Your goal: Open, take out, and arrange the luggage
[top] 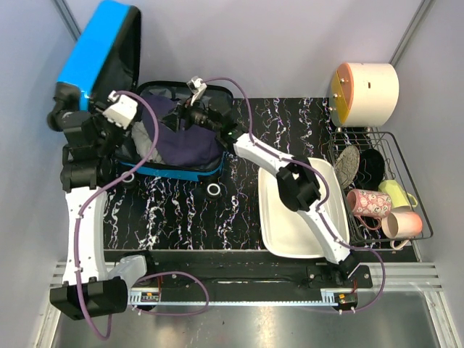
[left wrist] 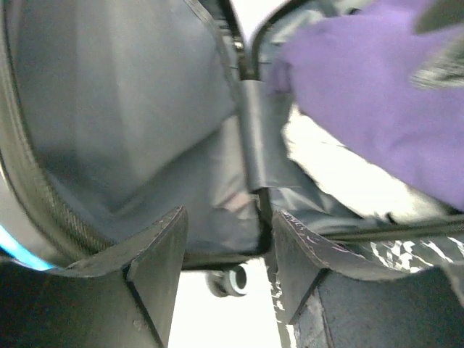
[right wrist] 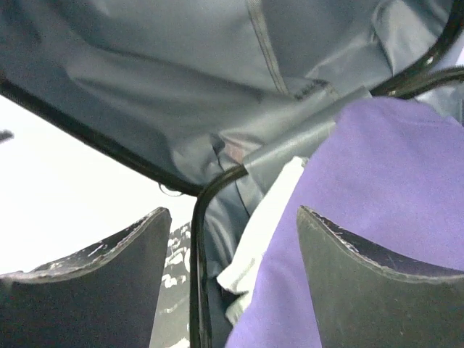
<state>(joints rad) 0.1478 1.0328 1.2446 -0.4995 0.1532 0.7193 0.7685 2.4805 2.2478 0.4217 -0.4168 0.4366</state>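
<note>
The blue suitcase (top: 98,51) lies open at the back left, its lid standing upright and its base (top: 177,170) flat on the mat. A purple garment (top: 185,145) fills the base, with white cloth beside it (right wrist: 268,225). My left gripper (top: 130,129) is open and empty at the left end of the case; in the left wrist view (left wrist: 228,214) it faces the grey lining (left wrist: 109,109), the hinge strap and a wheel (left wrist: 228,279). My right gripper (top: 183,114) is open above the garment; in the right wrist view (right wrist: 232,210) the purple cloth (right wrist: 377,188) lies by the right finger.
A white rectangular basin (top: 275,217) sits under the right arm. A small suitcase wheel shows against the black marbled mat (top: 181,217). A wire rack (top: 420,217) with mugs and bowls stands at the right, a cream cylinder (top: 366,90) behind it.
</note>
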